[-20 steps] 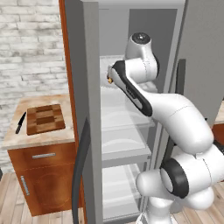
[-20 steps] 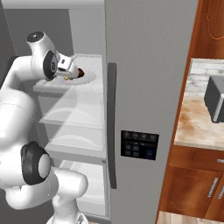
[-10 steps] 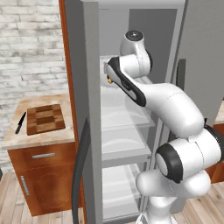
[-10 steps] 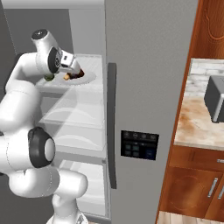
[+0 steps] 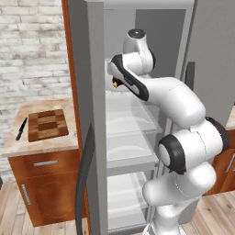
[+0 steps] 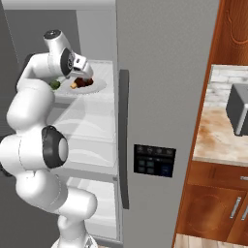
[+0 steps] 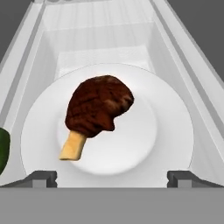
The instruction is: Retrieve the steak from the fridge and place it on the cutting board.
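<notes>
Fridge (image 5: 92, 114) door stands swung wide, so the arm can reach onto the upper shelf (image 6: 104, 104). Gripper (image 7: 111, 177) hangs over the shelf, tilted down toward a white plate (image 7: 170, 131). Jaws spread fully, nothing between them: the two dark tips rise at the plate's near rim, one on each side, with the meat lying past them.

Steak (image 7: 98, 107) lies on the plate, a little off centre, dark lump toward the back of the shelf and its pale tan stub pointing at the near rim. In the right base view the steak (image 6: 83, 83) sits just beside the hand. Not yet touched.

Green ball (image 7: 2, 151) rests on the shelf at the plate's edge (not wanted, and close enough to get nudged).

Judgement: the wide stance is a pre-grasp, leaving room to straddle the lump's broad part.

Cutting board (image 5: 47, 124) waits on the tabletop (image 5: 41, 142) outside the fridge, well apart, near its front edge, with a black knife (image 5: 21, 129) along its side.
</notes>
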You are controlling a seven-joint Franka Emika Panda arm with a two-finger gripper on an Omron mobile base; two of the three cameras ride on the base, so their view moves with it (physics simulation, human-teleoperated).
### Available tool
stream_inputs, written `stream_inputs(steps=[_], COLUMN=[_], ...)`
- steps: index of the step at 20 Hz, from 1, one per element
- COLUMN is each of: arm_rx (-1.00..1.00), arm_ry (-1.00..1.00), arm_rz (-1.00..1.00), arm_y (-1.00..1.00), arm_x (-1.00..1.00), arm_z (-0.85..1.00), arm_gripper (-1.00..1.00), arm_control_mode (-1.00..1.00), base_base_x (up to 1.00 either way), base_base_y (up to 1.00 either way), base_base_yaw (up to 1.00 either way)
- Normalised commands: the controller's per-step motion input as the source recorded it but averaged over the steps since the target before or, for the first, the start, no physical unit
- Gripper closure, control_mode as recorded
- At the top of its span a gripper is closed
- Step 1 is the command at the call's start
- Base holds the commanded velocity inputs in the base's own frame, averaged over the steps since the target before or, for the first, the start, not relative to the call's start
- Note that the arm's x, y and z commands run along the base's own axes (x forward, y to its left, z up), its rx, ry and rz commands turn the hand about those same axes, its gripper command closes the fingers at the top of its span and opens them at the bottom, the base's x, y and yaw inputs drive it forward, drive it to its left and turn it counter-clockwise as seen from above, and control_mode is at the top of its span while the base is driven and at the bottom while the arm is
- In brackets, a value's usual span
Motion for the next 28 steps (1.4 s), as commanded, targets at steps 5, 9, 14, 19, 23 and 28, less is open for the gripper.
stream_inputs(steps=[5,9,14,19,23,28], arm_rx=[0.00,0.00,0.00,0.00,0.00,0.00], arm_ry=[0.02,0.06,0.08,0.08,0.07,0.07], arm_rz=[0.00,0.00,-0.02,-0.07,-0.11,-0.14], arm_y=[0.07,0.17,0.12,0.01,0.00,0.00], arm_x=[0.42,0.42,0.33,0.05,0.00,0.00], arm_z=[0.00,-0.03,-0.14,-0.18,-0.14,-0.18], arm_gripper=[-1.00,-1.00,-1.00,-1.00,-1.00,-1.00], arm_control_mode=[-1.00,-1.00,-1.00,-1.00,-1.00,-1.00], base_base_x=[0.00,0.00,0.00,0.00,0.00,0.00], base_base_y=[0.00,0.00,0.00,0.00,0.00,0.00], base_base_yaw=[0.00,0.00,0.00,0.00,0.00,0.00])
